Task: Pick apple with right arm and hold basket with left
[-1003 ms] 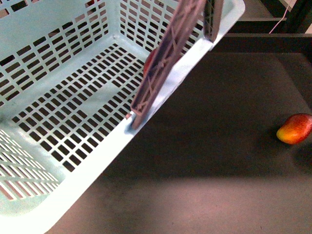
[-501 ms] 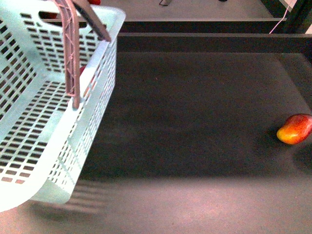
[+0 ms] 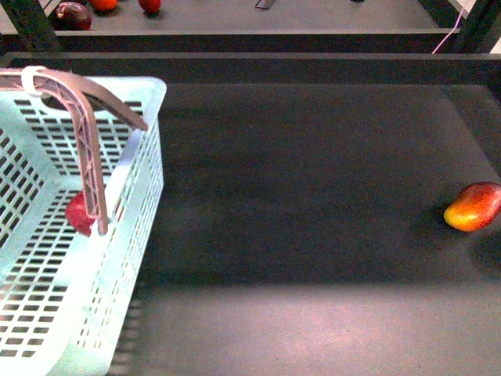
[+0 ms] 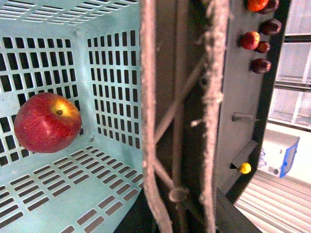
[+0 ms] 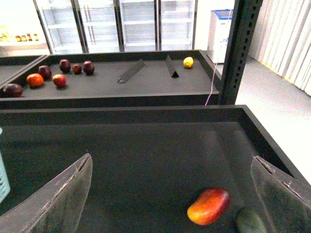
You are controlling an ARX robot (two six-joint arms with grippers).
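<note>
— Biggest first? Turquoise basket point(image 3: 133, 168) at table point(image 3: 313, 196) left, handle clamped between left gripper point(image 3: 117, 168) fingers.
— Next? Right gripper point(image 5: 175, 194) gaping wide, holding nothing, above mango point(image 5: 209, 206).
— Apple point(image 4: 47, 123)? Inside basket, resting on slotted floor against wall.

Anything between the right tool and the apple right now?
Yes. The round deep-red apple lies inside the pale turquoise slotted plastic basket, so the basket's side wall stands between it and the open right tool, which is over the dark tabletop near the red-and-yellow mango.
</note>
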